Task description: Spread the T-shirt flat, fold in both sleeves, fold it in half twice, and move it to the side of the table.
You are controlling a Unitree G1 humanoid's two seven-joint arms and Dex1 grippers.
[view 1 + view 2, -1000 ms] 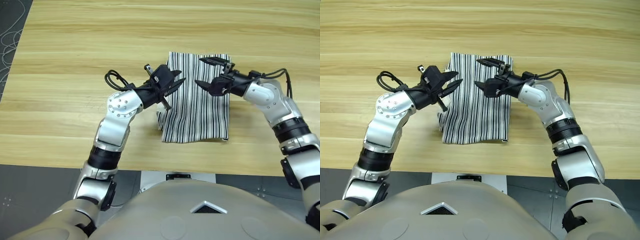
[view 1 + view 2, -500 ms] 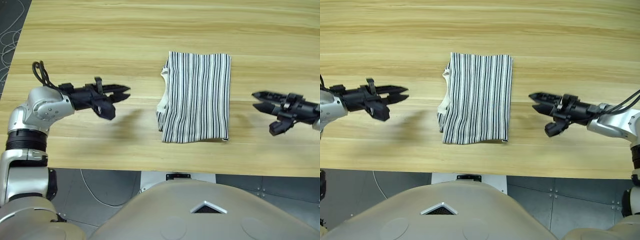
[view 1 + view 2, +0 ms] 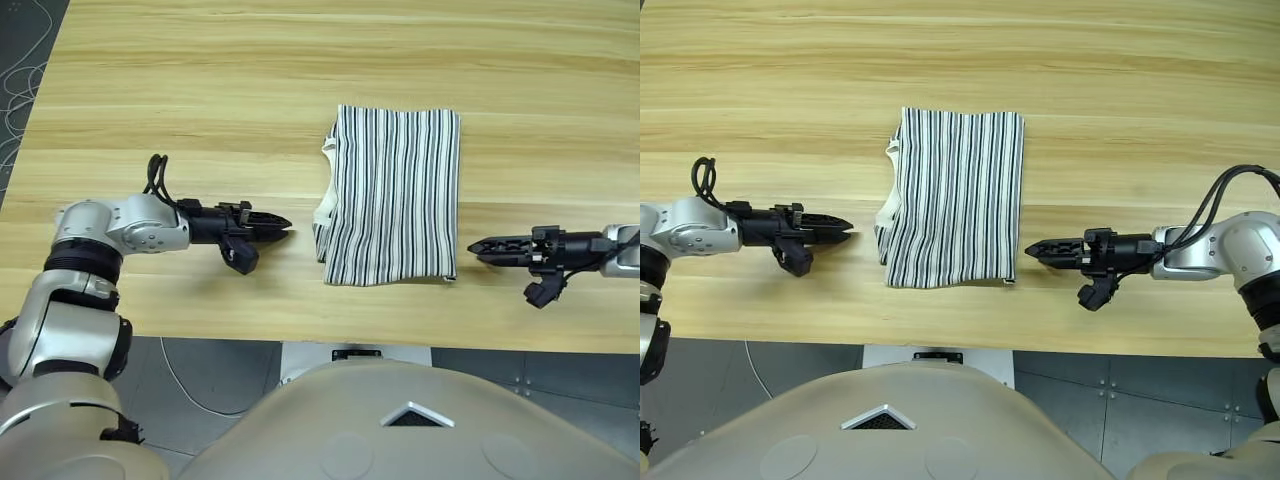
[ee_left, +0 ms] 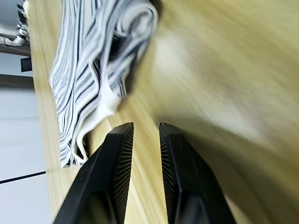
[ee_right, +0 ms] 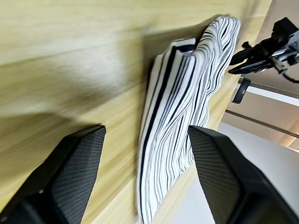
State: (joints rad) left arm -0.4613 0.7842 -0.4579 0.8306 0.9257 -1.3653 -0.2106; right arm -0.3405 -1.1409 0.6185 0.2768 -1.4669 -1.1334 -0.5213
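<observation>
The tabletop [image 3: 200,90] is pale wood with long grain lines running from side to side, and its near edge sits above a dark grey floor [image 3: 480,365]. More of that floor shows at the far left corner, where thin pale cables [image 3: 22,40] lie in loops.

The T-shirt [image 3: 392,195] lies on the tabletop as a folded oblong of black and white stripes, the stripes running away from the robot. Its short end is close to the near edge. A strip of white trim [image 3: 324,208] curls out along its left side (the layers there sit a little loose rather than flush).

The left tool [image 3: 284,222] rests low over the wood, pointing at the shirt's left side with bare wood between them. Its fingers [image 4: 122,154] are parted by a thin slit and grip nothing. The right tool [image 3: 474,245] points at the shirt's near right corner, just beside it and not touching. Its fingers [image 5: 79,158] are spread wide and empty in the right wrist view, with the striped edge between them farther off.
</observation>
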